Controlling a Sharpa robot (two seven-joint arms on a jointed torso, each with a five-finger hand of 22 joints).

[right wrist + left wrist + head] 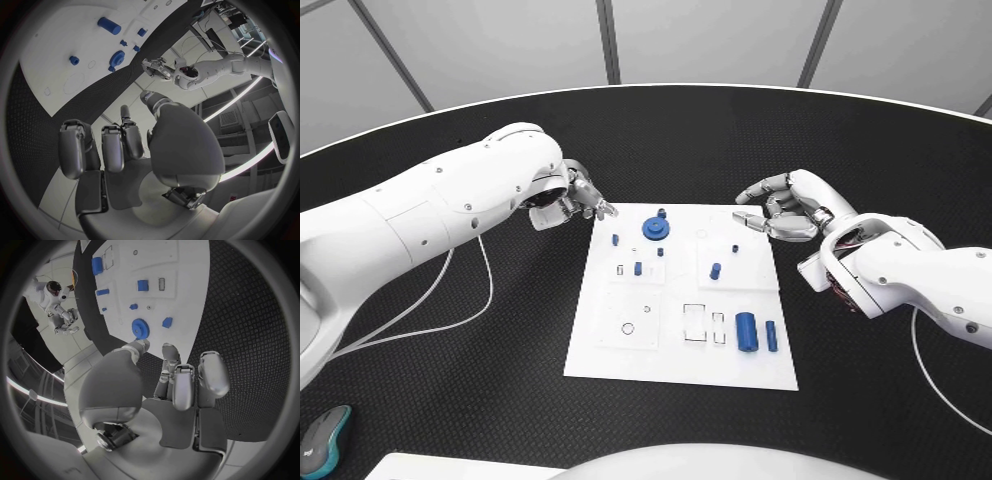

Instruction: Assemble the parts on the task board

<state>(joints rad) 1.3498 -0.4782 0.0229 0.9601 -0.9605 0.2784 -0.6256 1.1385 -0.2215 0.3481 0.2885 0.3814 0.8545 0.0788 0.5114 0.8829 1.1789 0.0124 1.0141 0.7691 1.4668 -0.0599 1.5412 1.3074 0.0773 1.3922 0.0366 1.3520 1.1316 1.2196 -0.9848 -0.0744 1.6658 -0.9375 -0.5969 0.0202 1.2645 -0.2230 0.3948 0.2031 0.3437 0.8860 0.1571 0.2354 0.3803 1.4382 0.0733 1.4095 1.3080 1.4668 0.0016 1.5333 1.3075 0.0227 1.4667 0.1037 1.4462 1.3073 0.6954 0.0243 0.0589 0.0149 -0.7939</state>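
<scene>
Both hands hold nothing: the left robot hand (574,203) hovers with fingers loosely curled at the far left corner of the task board (625,355), the right robot hand (788,210) likewise off its far right corner. The blue parts lie on the board, a gear (655,229) farthest and two cylinders (756,330) nearest. A clumsy reach could knock the small loose pieces off their places.

The table (473,400) carries one task board (678,365), nine blue parts (655,229), and one computer mouse (323,437).
</scene>
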